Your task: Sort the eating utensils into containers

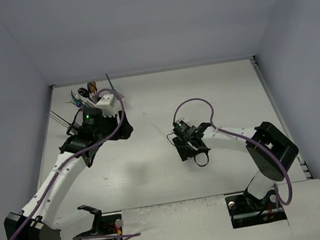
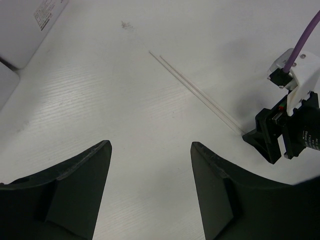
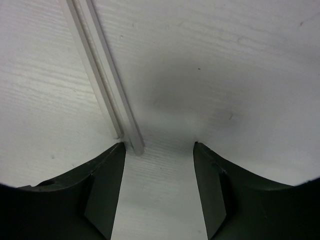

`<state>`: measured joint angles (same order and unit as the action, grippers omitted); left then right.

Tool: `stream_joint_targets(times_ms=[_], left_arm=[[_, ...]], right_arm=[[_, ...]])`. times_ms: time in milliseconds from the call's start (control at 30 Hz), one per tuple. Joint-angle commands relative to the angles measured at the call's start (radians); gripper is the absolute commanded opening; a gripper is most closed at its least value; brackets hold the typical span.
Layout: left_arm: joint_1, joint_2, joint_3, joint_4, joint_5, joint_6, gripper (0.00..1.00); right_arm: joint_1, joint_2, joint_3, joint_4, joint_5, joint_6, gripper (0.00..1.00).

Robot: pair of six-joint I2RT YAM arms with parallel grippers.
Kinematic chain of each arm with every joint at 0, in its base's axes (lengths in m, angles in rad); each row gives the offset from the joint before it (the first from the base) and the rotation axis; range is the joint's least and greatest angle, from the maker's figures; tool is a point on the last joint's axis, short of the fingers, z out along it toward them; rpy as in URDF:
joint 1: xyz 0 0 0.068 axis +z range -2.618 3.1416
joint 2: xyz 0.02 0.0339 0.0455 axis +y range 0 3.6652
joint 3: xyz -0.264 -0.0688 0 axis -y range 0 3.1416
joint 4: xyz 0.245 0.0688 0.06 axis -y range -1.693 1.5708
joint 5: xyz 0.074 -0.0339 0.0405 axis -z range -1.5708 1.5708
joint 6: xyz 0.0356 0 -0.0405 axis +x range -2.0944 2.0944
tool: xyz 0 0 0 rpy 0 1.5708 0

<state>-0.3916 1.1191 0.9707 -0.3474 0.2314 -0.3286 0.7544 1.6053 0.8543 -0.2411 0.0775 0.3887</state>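
Two thin white sticks (image 3: 102,75) lie side by side on the table. Their near ends sit just at the left fingertip (image 3: 117,150) of my right gripper (image 3: 159,147), which is open and low over the table mid-right (image 1: 181,145). The sticks also show in the left wrist view (image 2: 195,90), running up to that gripper. My left gripper (image 2: 150,150) is open and empty, above bare table just right of the caddy (image 1: 124,130). The white caddy (image 2: 25,35) stands at the far left. Several coloured utensils (image 1: 88,93) stand in it, partly hidden by my left wrist.
Thin dark sticks (image 1: 60,119) lean out of the caddy to the left. The right wrist's white camera mount and purple cable (image 2: 295,75) show in the left wrist view. Grey walls close the table at the back and sides.
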Motion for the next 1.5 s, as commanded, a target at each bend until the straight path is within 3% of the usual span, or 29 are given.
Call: stream_joint_targets(times_ms=[0,300,533,900,1267,1467], left_arm=[[-0.001,-0.019,0.022,0.049,-0.003,0.025,0.61],[-0.001,-0.029,0.016,0.044,-0.017,0.024,0.61],[-0.001,-0.031,0.017,0.042,-0.021,0.025,0.61],[0.0,-0.035,0.014,0.042,-0.03,0.022,0.61],[0.002,-0.03,0.014,0.038,-0.041,0.02,0.61],[0.002,-0.03,0.011,0.038,-0.04,0.02,0.61]], right_arm=[[-0.002,0.074,0.051,-0.018,0.056,-0.035,0.53],[-0.033,0.154,0.139,-0.018,0.065,-0.083,0.5],[-0.054,0.158,0.115,-0.018,0.069,-0.086,0.48],[-0.093,0.147,0.089,-0.018,0.045,-0.059,0.27],[-0.093,0.235,0.2,-0.018,-0.015,-0.122,0.23],[-0.094,0.299,0.231,-0.018,-0.021,-0.132,0.08]])
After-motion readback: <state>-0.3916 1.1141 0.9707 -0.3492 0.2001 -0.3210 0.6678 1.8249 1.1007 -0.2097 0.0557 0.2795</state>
